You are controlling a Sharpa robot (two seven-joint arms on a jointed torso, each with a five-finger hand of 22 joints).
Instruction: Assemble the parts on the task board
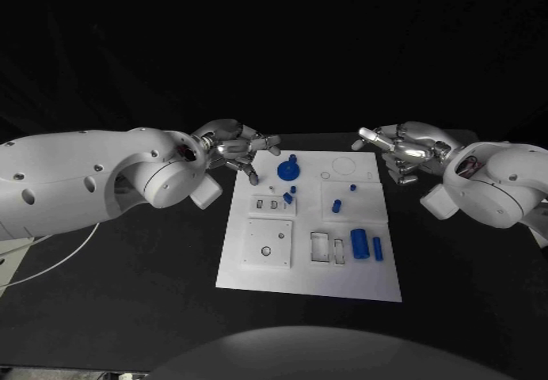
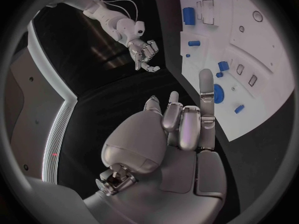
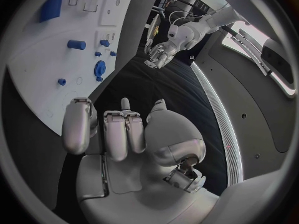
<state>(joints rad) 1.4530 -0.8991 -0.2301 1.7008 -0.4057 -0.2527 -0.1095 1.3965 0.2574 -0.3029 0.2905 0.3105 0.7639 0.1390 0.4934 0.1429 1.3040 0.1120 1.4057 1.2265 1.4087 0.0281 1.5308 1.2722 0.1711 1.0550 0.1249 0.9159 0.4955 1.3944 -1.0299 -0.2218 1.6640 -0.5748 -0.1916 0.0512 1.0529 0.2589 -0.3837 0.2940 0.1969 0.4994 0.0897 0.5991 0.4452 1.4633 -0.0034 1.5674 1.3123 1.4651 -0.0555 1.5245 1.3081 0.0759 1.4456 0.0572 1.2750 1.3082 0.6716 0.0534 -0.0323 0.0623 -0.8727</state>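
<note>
Left hand (image 1: 240, 150) and right hand (image 1: 402, 149) both hover empty, fingers loosely spread, at the far corners of the task board (image 1: 308, 277), touching no parts.

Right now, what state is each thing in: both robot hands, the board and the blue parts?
Left robot hand: empty, fingers apart, over the board's far left corner.
Right robot hand: empty, fingers apart, off the far right corner.
Board: flat on the table.
Round part: on the board, untouched.
Cylinder: lying on the board.

Left hand (image 1: 237, 149) and right hand (image 1: 397, 147), both empty, at the task board's (image 1: 263, 277) far corners.
</note>
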